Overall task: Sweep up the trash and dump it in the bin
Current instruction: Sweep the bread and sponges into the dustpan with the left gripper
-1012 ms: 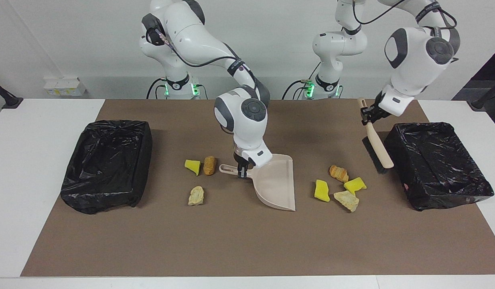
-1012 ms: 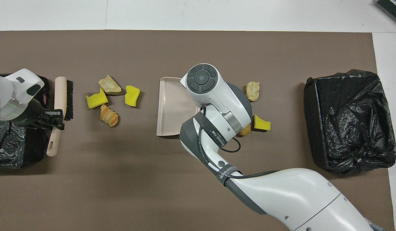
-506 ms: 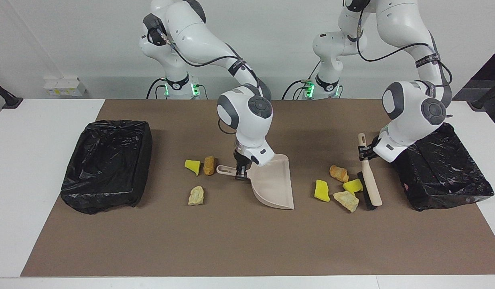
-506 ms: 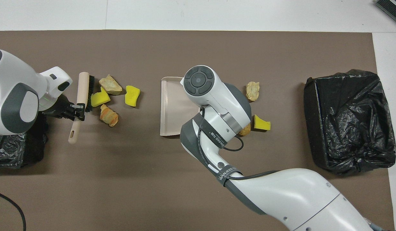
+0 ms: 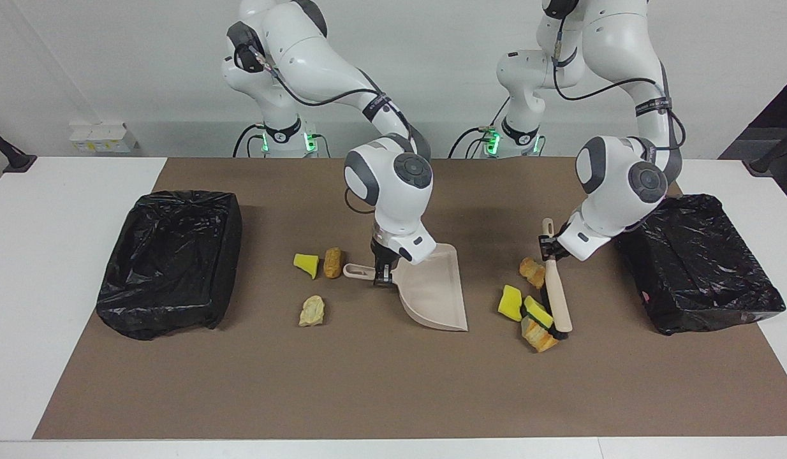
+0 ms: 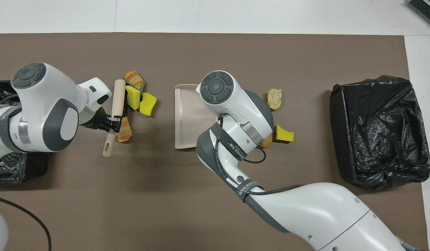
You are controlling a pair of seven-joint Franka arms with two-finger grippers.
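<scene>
Trash in two clusters on brown mat: four yellow and tan pieces [image 5: 527,312] bunched against brush [image 5: 555,294] bristles; three more [image 5: 317,280] by dustpan [image 5: 432,290] handle. Black-lined bins [image 5: 170,261] [image 5: 699,261] at mat ends. Left gripper [image 5: 548,245] clamped on brush handle; right gripper [image 5: 382,274] clamped on dustpan handle.

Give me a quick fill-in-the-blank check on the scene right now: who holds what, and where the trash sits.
1. The left gripper is shut on the handle of the ____.
2. The right gripper holds the ____ by its handle.
3. Between the brush and the dustpan lie ____ pieces of trash.
4. The other three pieces lie between the dustpan and the bin at the ____ arm's end.

Missing words: brush; dustpan; four; right
</scene>
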